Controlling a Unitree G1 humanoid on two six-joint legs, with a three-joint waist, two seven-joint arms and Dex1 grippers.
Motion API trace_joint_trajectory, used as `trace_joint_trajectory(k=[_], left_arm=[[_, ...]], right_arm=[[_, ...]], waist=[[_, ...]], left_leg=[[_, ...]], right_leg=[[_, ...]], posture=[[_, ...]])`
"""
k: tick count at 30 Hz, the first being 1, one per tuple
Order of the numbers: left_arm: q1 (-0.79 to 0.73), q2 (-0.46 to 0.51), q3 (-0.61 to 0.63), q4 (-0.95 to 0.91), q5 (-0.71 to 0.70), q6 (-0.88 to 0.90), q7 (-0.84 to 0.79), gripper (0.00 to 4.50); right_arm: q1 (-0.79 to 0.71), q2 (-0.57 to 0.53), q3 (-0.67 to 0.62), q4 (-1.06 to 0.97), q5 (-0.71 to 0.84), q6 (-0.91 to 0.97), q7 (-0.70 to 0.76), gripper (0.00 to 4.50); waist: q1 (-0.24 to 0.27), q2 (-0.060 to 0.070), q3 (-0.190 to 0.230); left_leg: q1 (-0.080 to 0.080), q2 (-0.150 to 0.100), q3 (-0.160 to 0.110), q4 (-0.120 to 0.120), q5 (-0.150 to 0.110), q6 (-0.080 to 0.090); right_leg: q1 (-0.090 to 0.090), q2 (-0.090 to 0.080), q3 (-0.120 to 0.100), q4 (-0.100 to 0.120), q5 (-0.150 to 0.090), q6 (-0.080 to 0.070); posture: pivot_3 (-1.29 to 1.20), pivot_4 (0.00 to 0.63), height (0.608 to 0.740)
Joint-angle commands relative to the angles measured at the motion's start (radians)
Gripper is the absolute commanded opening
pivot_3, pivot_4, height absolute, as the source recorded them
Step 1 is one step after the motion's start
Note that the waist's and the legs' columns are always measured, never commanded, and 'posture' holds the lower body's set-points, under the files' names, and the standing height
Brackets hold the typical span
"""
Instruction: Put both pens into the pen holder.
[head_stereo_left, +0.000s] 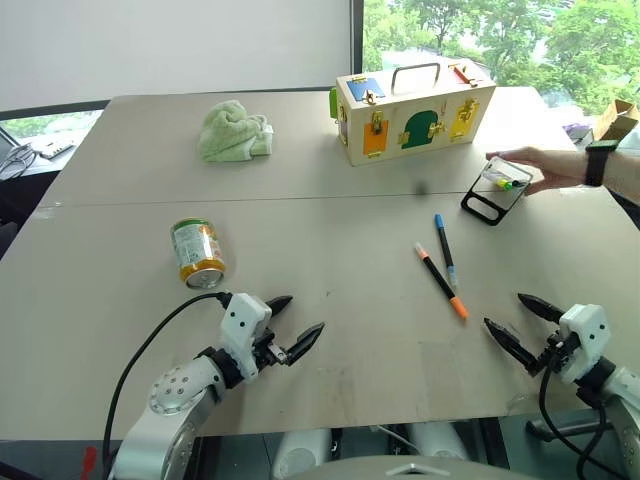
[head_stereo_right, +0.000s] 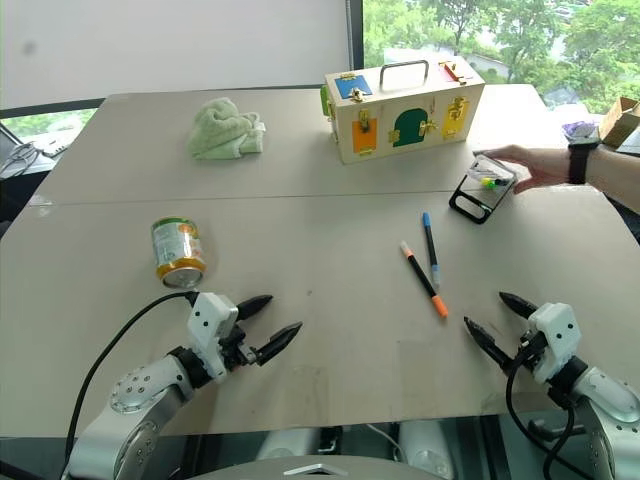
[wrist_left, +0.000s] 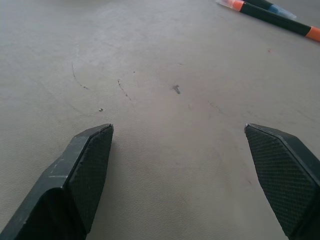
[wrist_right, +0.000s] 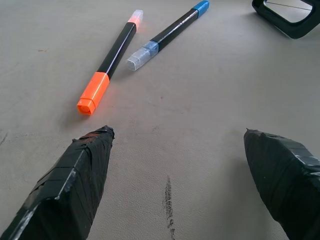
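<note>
both pens lie flat on the table (head_stereo_left: 120, 300), side by side and close, forming a narrow v. the orange pen (head_stereo_left: 441, 281) runs from its far end toward its orange cap, which points at the near right edge. the blue pen (head_stereo_left: 445, 248) lies just beside it on the far right side, almost along the same line. neither is in the holder (head_stereo_left: 495, 190) yet, which stands further away to the right, with a person's hand (head_stereo_left: 545, 168) touching it.

the right gripper (head_stereo_left: 519, 324) is empty with fingers spread wide, low over the table, and the orange cap is just ahead of it and to its left. the left gripper (head_stereo_left: 296, 320) is also wide open and empty, well apart from the pens. so i judge the right arm is nearer, and it should close across the orange pen's long axis.
</note>
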Motion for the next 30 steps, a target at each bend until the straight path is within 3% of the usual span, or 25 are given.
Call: trace_joint_trajectory(k=[1,30], left_arm=[[0.012,-0.010,0.020,-0.049,-0.012,-0.032,0.011,4.39],[0.021,-0.023,0.015,-0.051,-0.016,-0.038,0.013,4.39]], right_arm=[[-0.020,-0.020,-0.035,0.007,0.019,-0.018,0.022,4.46],[-0.046,-0.015,-0.027,0.019,0.017,-0.016,0.029,4.46]], waist=[[0.000,0.000,0.000],[0.000,0.000,0.000]], left_leg=[[0.000,0.000,0.000,0.000,0.000,0.000],[0.000,0.000,0.000,0.000,0.000,0.000]], right_leg=[[0.000,0.000,0.000,0.000,0.000,0.000],[0.000,0.000,0.000,0.000,0.000,0.000]], posture=[[0.00,0.150,0.740],[0.00,0.150,0.740]])
